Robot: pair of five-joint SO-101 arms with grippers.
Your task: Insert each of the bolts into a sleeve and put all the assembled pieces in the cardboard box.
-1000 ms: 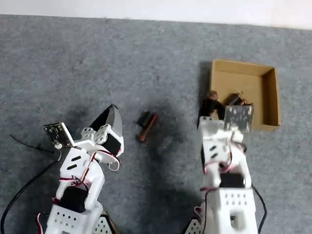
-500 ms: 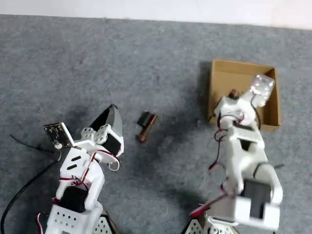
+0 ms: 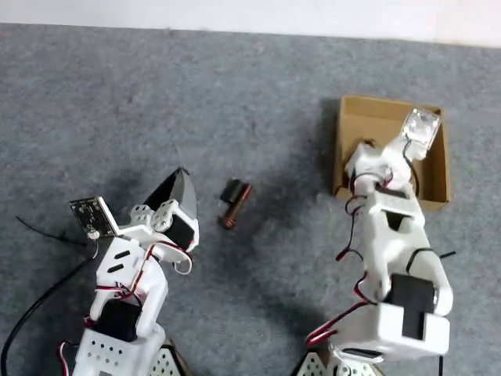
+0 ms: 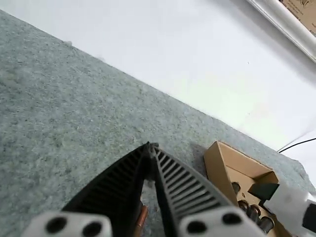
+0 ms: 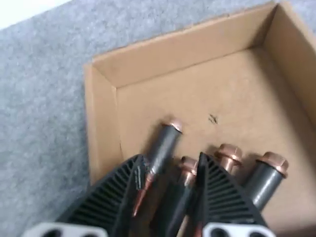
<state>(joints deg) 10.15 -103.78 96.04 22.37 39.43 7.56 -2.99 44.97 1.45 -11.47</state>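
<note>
The cardboard box (image 3: 377, 124) sits at the far right of the grey mat. My right arm stretches over it. In the right wrist view my right gripper (image 5: 170, 170) hangs open just above the box (image 5: 197, 54) floor. One assembled piece (image 5: 181, 185) lies between its fingers and another (image 5: 164, 142) slants beside it. Two more assembled pieces (image 5: 264, 173) lie further off. Another bolt and a separate dark sleeve (image 3: 235, 202) lie on the mat between the arms. My left gripper (image 3: 180, 178) is shut and empty, to the left of that bolt and sleeve.
The left wrist view looks past my shut left gripper (image 4: 149, 146) to the box (image 4: 217, 158), with several pieces inside and part of the right arm (image 4: 289, 202) over it. The white edge (image 3: 235, 14) runs beyond the mat.
My right arm has swung from the box's left edge to over the box, carrying a piece in. The left arm and the bolt and sleeve on the mat have not moved.
</note>
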